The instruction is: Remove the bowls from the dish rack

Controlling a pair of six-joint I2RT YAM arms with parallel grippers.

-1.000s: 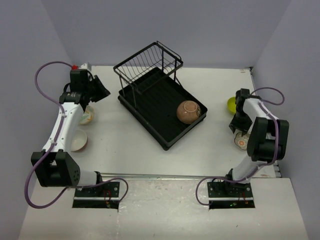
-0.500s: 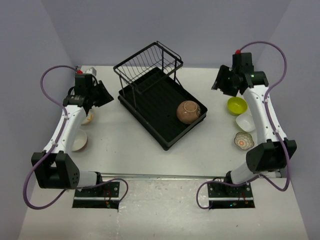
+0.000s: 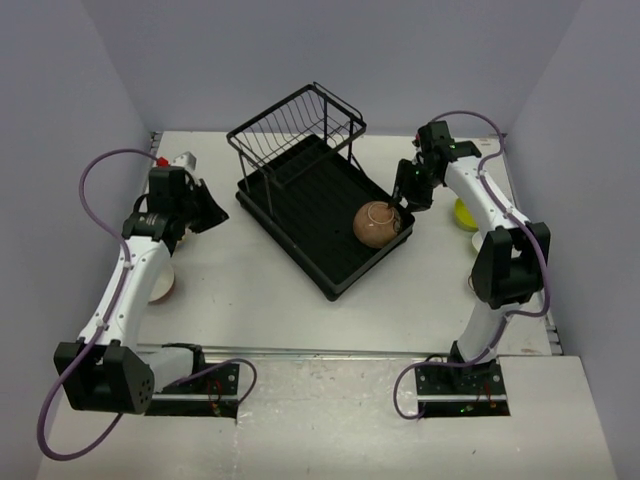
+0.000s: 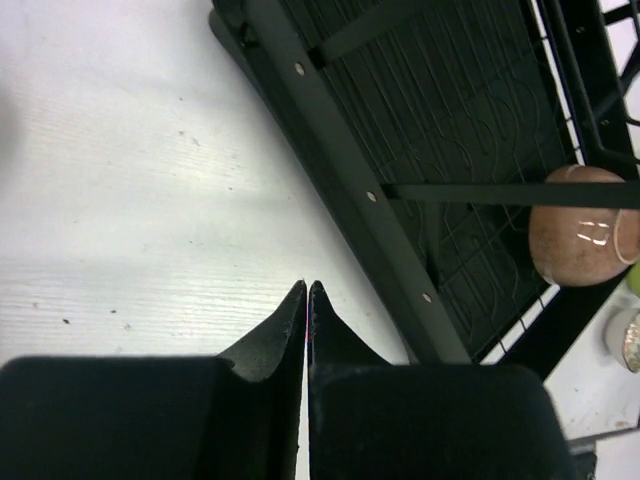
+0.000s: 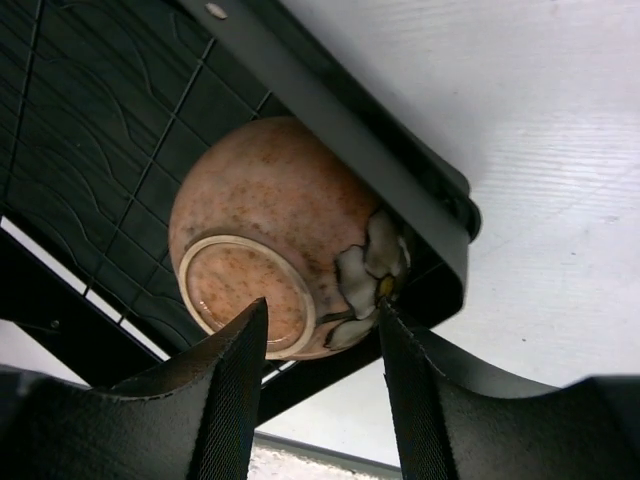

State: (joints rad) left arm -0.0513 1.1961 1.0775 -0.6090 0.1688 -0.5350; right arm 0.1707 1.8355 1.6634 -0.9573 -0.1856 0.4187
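Tan-brown bowl [image 5: 270,210] upturned in dish rack [image 3: 310,212] — right gripper [image 5: 322,305] spread, seemingly above; left gripper [image 4: 307,287] clamped together.

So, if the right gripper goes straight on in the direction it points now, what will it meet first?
Most likely the tan-brown bowl, lying bottom-up in a corner of the dish rack. The right gripper is open and aimed at the bowl's base. How far away the bowl is cannot be judged.

Entry, writing and marks: I read none in any of my three views. The brown bowl [image 5: 270,210] bears one painted white flower [image 5: 370,265] and no lettering. The dish rack [image 5: 320,115] is plain black, with no readable label, brand or number.
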